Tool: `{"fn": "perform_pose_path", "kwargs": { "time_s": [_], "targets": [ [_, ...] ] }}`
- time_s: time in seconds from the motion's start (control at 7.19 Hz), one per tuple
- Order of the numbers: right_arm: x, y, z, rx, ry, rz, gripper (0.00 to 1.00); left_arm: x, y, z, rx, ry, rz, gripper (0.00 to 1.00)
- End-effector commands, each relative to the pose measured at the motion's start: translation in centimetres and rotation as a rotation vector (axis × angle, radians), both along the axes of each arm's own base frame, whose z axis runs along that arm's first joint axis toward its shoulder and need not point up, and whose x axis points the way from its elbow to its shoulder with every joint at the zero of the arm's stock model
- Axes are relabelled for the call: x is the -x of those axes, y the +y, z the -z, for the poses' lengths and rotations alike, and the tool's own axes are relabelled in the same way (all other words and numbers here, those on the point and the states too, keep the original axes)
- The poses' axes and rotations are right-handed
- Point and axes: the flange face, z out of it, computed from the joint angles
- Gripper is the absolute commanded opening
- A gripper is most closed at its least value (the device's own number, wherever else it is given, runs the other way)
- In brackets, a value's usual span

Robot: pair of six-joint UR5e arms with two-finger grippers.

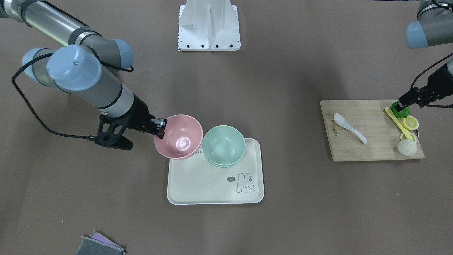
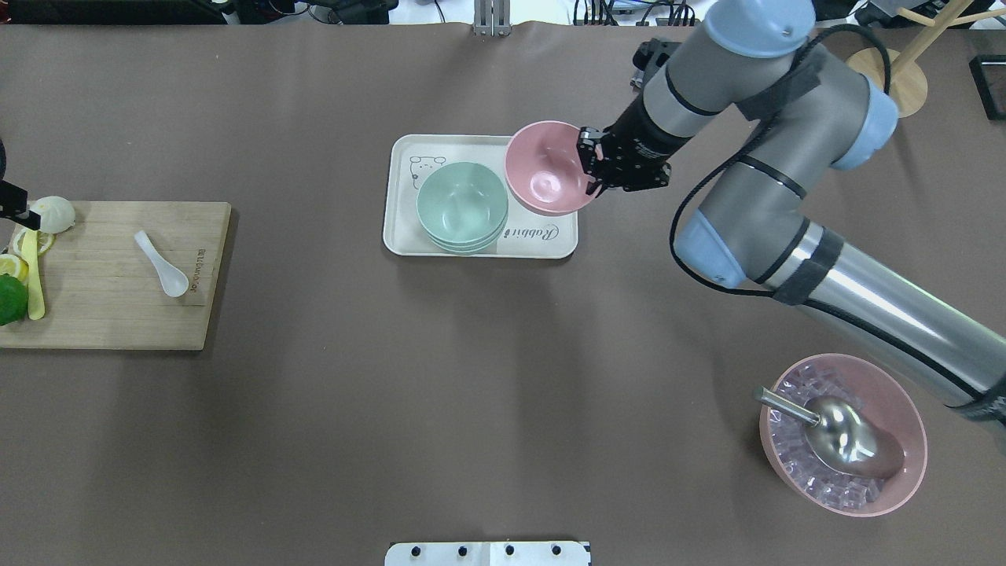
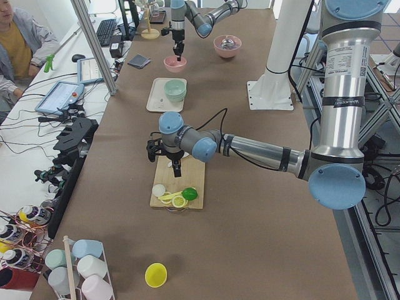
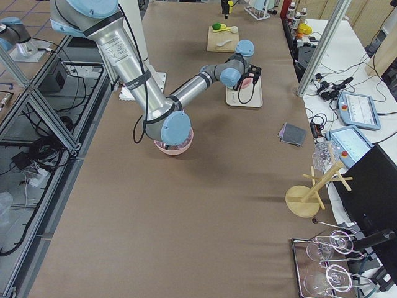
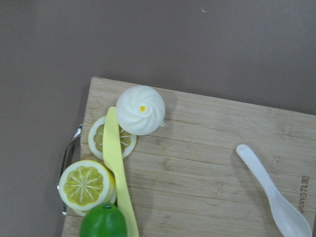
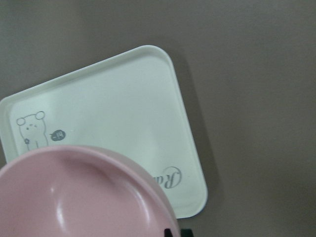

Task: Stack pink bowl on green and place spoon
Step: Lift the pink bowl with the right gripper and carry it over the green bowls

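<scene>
While right claw (image 1: 161, 128) grips pink bowl (image 1: 178, 142), green stack (image 1: 223, 146) on tray (image 1: 198, 184)

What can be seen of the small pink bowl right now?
The pink bowl is small, round and smooth, matte pink like plastic, with a faint glare spot at its bottom. It is empty, with its opening facing up. The right gripper is shut on its rim, on the side away from the green bowls. It appears lifted over a corner of the white tray, beside the green stack and not yet on it. Whether the rims touch cannot be told.
</scene>
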Motion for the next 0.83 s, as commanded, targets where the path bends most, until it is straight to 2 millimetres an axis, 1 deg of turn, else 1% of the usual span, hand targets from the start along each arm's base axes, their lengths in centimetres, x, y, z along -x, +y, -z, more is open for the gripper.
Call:
{"fn": "perform_pose_path", "kwargs": {
  "time_s": [0.0,0.14,0.28,0.42,0.56,0.7],
  "targets": [
    [4.9,-0.2,5.6,0.037,-0.015,-0.035,0.0,-1.4,0.0,0.1,0.004,-0.014,-0.005,0.98],
    [6.0,0.0,6.3,0.021,-0.007,-0.054,0.0,-2.1,0.1,0.1,0.004,-0.013,-0.018,0.98],
    [7.5,-0.3,6.7,0.021,0.004,-0.054,0.0,-3.2,0.4,0.1,0.008,-0.012,-0.037,0.98],
    [8.1,0.0,6.4,0.02,0.012,-0.053,0.0,-4.7,0.1,0.9,0.039,-0.012,-0.014,0.98],
    [8.3,0.0,6.3,0.02,0.014,-0.054,0.0,-7.2,0.4,1.2,0.053,-0.033,-0.014,0.98],
    [8.4,0.0,6.2,0.021,0.016,-0.053,0.0,-9.6,0.3,2.1,0.066,-0.051,0.005,0.98]
  ]
}}
